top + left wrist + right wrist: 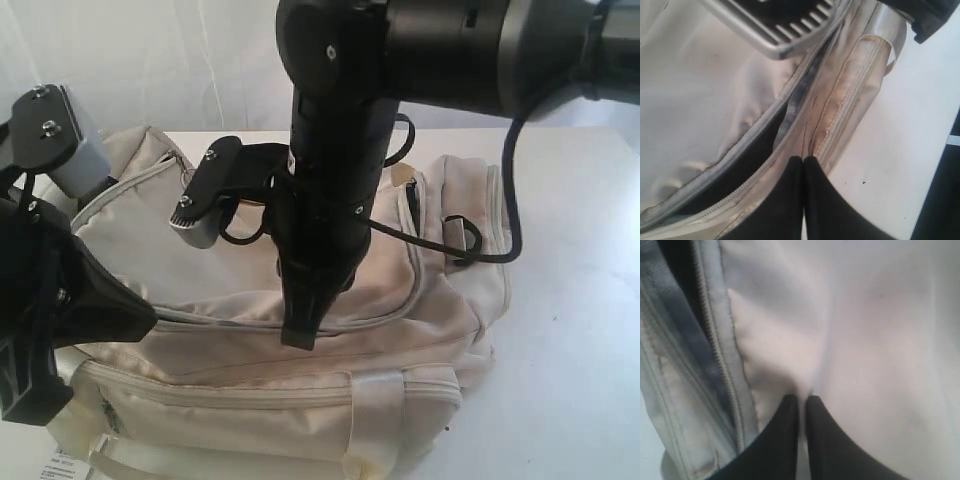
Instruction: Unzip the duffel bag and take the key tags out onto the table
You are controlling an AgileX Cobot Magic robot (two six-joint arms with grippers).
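While my left gripper [804, 159] rests pressed together beside the zip [790, 92], my right gripper [802, 399] pinches the flap [880, 340] of the duffel bag [420, 300].

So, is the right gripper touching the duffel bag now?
Touching. The right wrist view shows the right gripper pressed into the duffel bag, whose cream fabric puckers into a fold at its nearly closed fingertips.

Bright, washed-out; wrist close-ups blurred
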